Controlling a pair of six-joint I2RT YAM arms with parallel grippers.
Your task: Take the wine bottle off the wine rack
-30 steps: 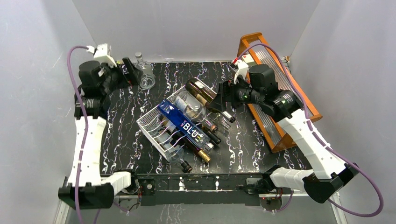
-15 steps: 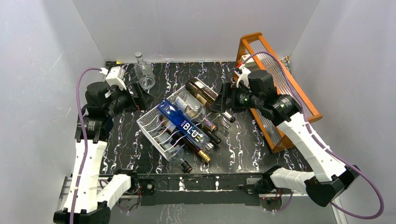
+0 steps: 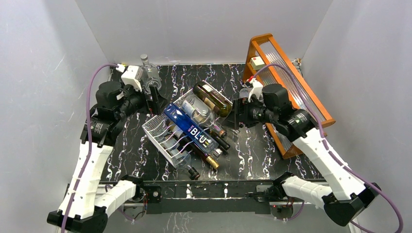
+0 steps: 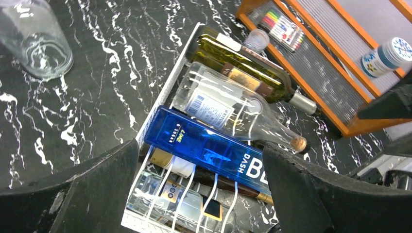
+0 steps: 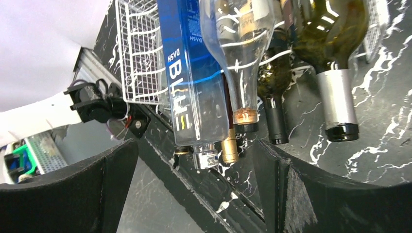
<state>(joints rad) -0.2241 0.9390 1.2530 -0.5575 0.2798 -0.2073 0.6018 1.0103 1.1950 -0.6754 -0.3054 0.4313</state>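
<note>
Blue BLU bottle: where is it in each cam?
Top external: blue bottle centre, lying diagonally across the wine rack.
Left wrist: blue bottle lower centre.
Right wrist: blue bottle upper centre, cap pointing down.
Shared landmark: corked clear bottle alongside it.

Bottles crowd the wine rack (image 3: 154,130) mid-tabletop (image 3: 128,145), and a blue bottle (image 3: 190,128) lies across the lower ones. Bare tabletop lies open left of the rack up to a clear glass bottle (image 4: 34,43) in the far-left corner. On the right, only a strip separates the jutting bottle necks (image 5: 276,119) from the orange frame (image 3: 291,73).
</note>
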